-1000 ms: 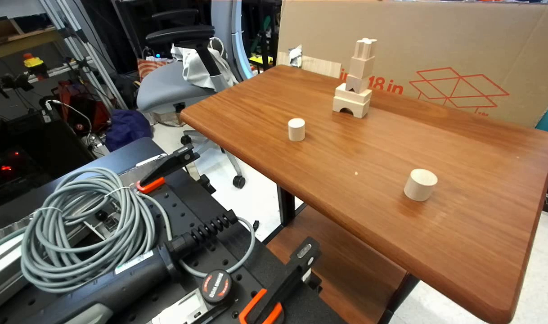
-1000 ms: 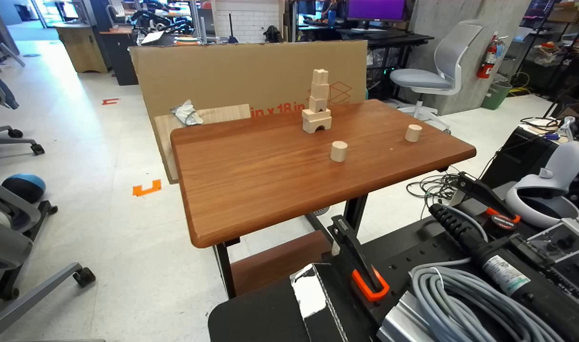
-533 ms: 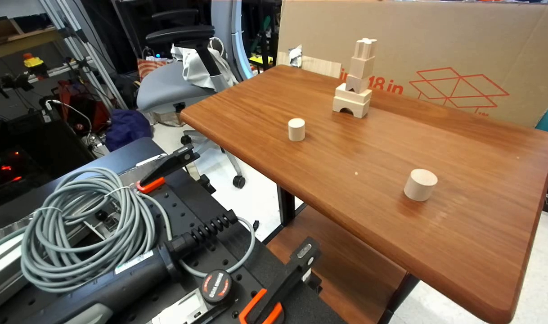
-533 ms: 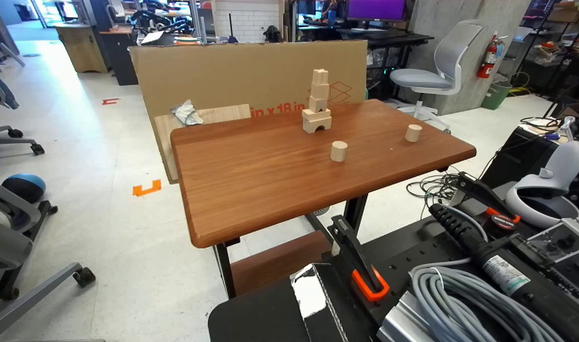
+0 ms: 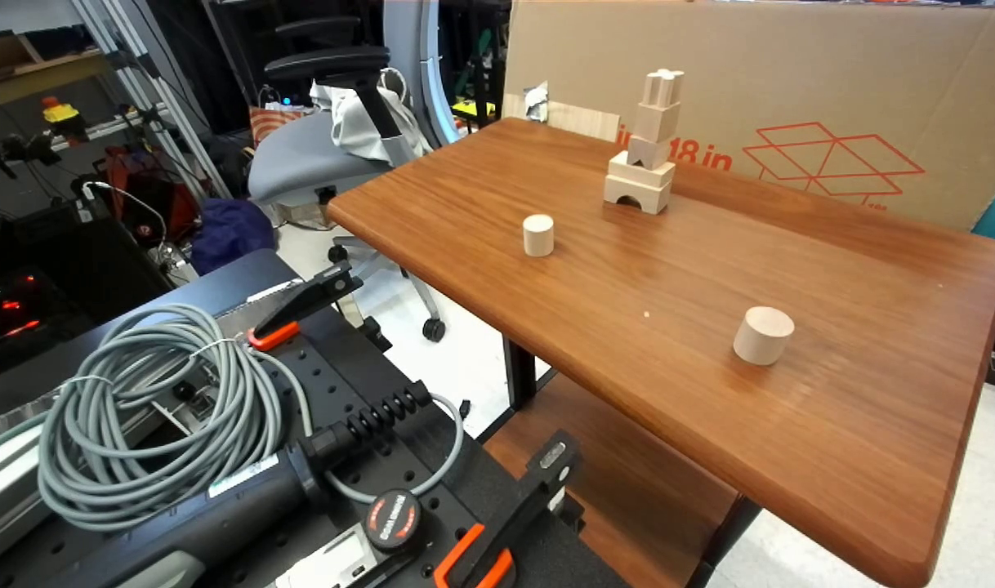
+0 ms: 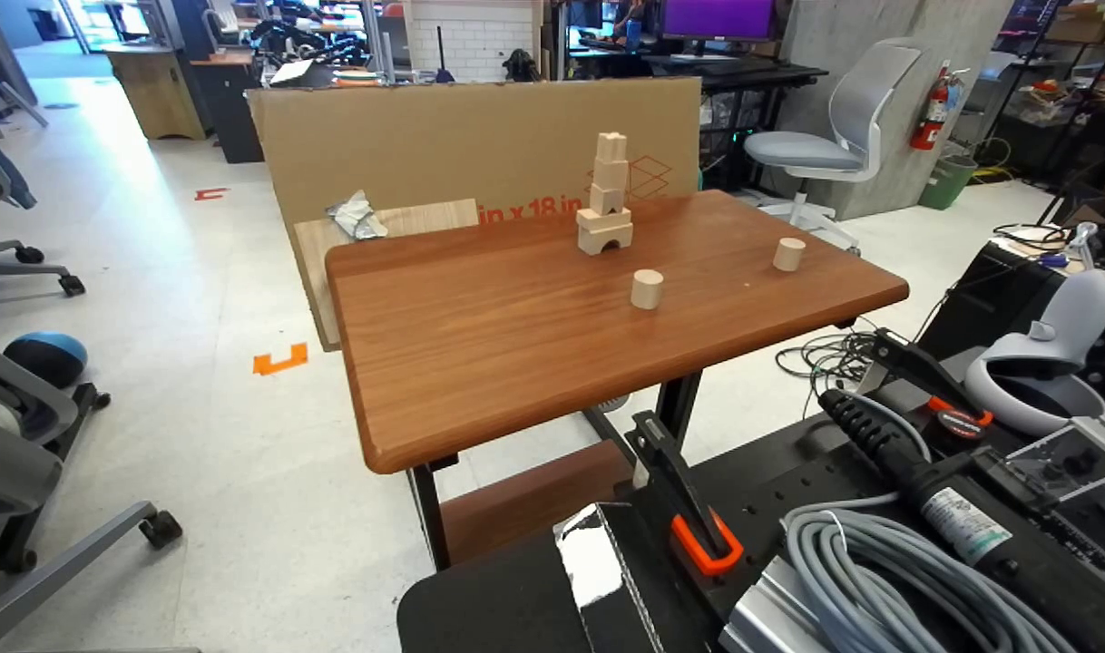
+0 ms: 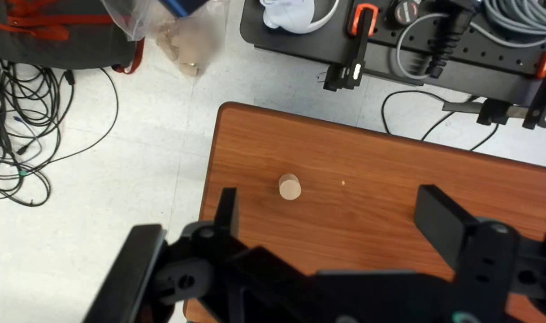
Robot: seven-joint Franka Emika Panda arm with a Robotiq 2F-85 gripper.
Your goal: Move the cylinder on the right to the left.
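Note:
The cylinder (image 5: 762,339), squat and pale beige, stands upright on the brown table (image 5: 865,351) toward its right end. It shows in both exterior views, also here (image 6: 788,256). In the wrist view, the cylinder (image 7: 290,189) is small, well below the gripper, between the fingers' lines and nearer the left finger. My gripper (image 7: 329,197) is wide open and empty above the table, apart from the cylinder. The gripper and arm are outside both exterior views.
A narrower pale cylinder (image 5: 538,237), also in an exterior view (image 6: 647,290), stands farther left on the table. A tall block tower (image 5: 638,194) stands at the back edge before a cardboard sheet (image 5: 841,98). A black bench with clamps (image 5: 538,482) lies in front.

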